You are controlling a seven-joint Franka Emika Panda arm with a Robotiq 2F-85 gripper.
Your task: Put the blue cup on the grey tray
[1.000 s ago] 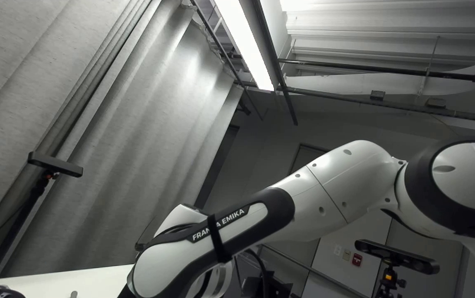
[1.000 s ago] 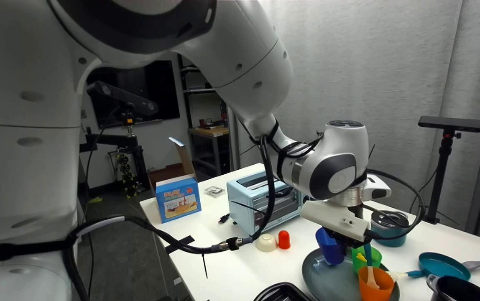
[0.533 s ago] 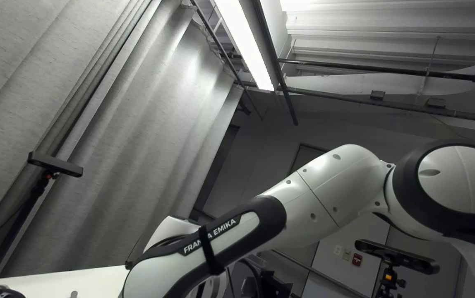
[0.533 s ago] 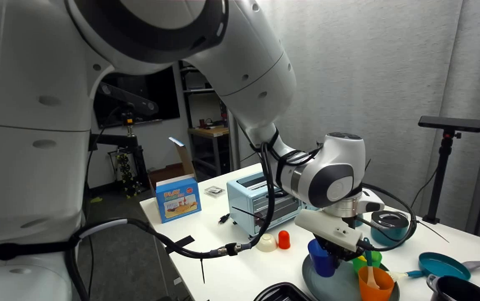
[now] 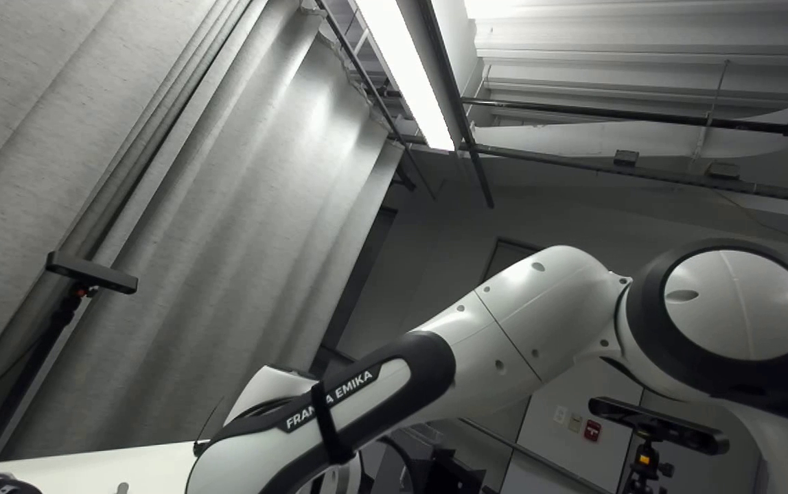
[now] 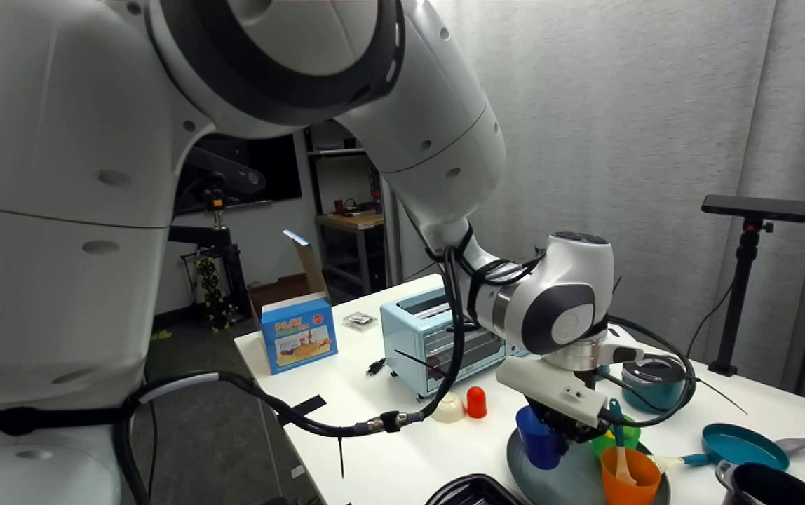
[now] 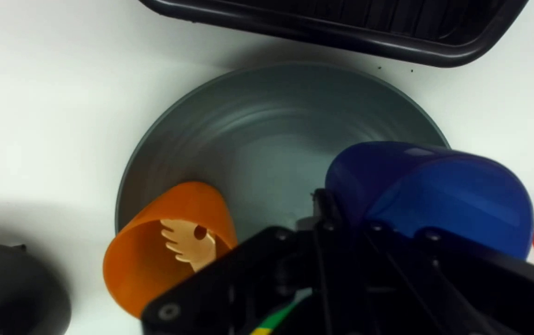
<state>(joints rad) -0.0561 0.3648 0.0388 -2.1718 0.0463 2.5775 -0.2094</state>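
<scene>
The blue cup [image 6: 538,440] hangs from my gripper [image 6: 568,425] over the grey tray [image 6: 550,484], a round plate-like dish, in an exterior view. In the wrist view my gripper [image 7: 348,217] is shut on the wall of the blue cup [image 7: 453,200], one finger against its outer side and the other inside its mouth. The cup covers the right side of the grey tray [image 7: 276,163] there. I cannot tell whether the cup's bottom touches the tray. In an exterior view only the arm [image 5: 380,391] shows; gripper, cup and tray are out of view.
An orange cup [image 6: 628,484] with utensils and a green cup [image 6: 630,433] stand on the tray, close to the gripper. A black tray [image 6: 476,491] lies beside it. A red cup [image 6: 476,402], cream bowl [image 6: 449,408], toaster oven [image 6: 437,344] and teal pan [image 6: 742,447] stand around.
The gripper and the blue cup have moved left and a little lower in an exterior view, away from the green cup. The cup stays held.
</scene>
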